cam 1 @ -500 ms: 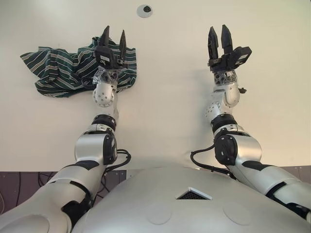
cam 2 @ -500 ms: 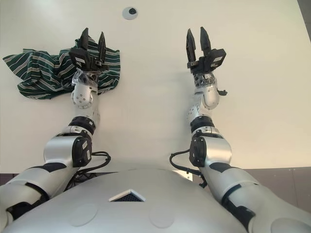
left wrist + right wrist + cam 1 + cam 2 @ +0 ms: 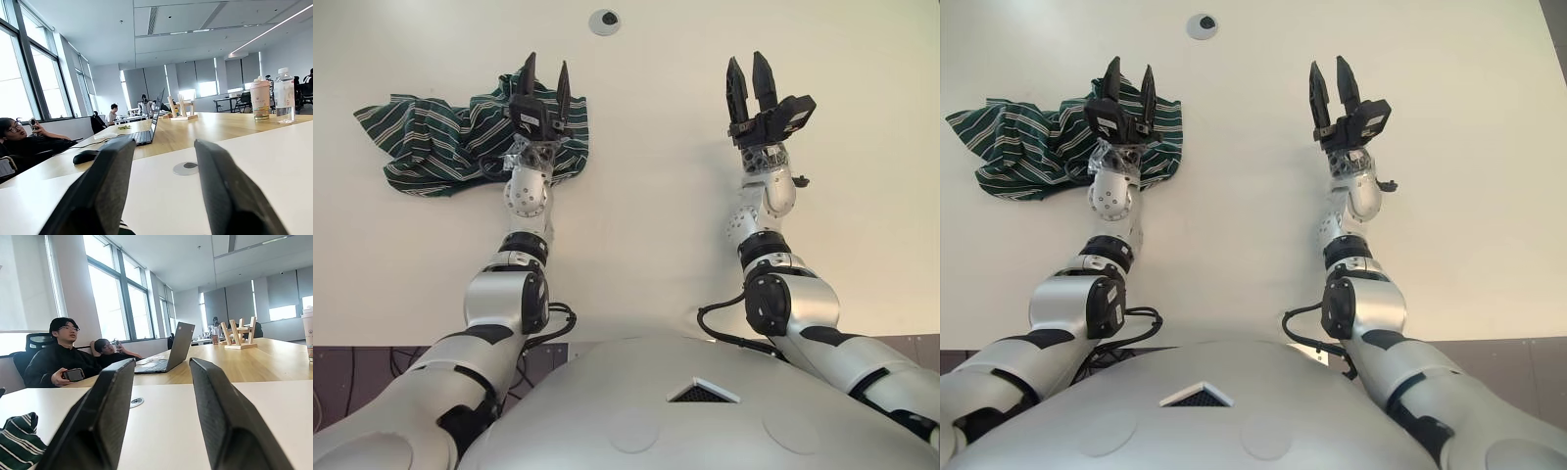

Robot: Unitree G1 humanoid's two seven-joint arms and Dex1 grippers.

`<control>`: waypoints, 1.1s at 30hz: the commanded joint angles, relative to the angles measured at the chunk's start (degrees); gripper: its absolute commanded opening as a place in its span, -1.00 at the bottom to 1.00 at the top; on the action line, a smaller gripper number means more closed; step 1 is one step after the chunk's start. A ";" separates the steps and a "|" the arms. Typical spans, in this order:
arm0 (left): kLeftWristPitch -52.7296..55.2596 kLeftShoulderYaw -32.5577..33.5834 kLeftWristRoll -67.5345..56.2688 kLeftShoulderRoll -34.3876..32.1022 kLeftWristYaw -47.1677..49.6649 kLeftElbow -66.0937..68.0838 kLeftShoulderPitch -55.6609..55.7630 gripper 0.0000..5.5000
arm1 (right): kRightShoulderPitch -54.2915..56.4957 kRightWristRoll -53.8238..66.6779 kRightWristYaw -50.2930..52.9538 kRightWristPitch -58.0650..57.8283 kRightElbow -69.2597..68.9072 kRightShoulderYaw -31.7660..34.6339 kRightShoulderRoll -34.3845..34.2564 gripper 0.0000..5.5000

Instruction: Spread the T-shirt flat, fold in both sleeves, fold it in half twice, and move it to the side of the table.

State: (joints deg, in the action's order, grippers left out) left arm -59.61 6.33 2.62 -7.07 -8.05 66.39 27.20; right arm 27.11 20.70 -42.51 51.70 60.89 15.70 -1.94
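Both arms have stayed almost still over the white table (image 3: 656, 215) since half a second ago, while the cloth lies as it did. Your right gripper (image 3: 746, 61) hangs over bare tabletop, fingers moderately parted, holding nothing. Your left gripper (image 3: 545, 64) is parted about as wide and also empty, poised over the right-hand edge of the green striped T-shirt (image 3: 421, 147). You cannot tell from these views whether it touches the fabric. The shirt sits bunched in a heap on your left side, still to be spread. Expect it to be light, soft and limp, dragging and folding on itself. Pinch a single layer at a hem or shoulder edge, not the heaped middle. Beyond it sits a round cable grommet (image 3: 604, 21).
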 commanded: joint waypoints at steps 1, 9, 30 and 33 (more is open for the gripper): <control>0.30 -0.54 0.82 -0.43 0.89 0.75 -1.50 -0.19 | -3.30 0.45 -0.36 -0.55 0.81 0.20 -1.87 -0.12; 0.27 -1.22 1.07 -0.37 1.48 0.76 -1.48 -0.19 | -3.36 -0.94 1.40 0.24 1.14 -0.17 -1.40 -0.12; 41.43 0.96 5.25 -32.08 -16.64 -43.60 -17.95 -0.19 | -15.59 -2.08 5.38 -12.43 -38.10 -1.91 10.65 -0.12; 44.87 -0.99 8.48 -34.55 -16.73 -39.24 -18.22 -0.19 | -18.26 -3.10 7.47 -19.06 -48.20 -1.41 16.26 -0.12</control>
State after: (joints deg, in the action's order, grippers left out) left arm -16.69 6.70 8.90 -40.12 -24.52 24.38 9.17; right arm 10.18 18.10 -35.96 36.48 18.17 14.11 11.92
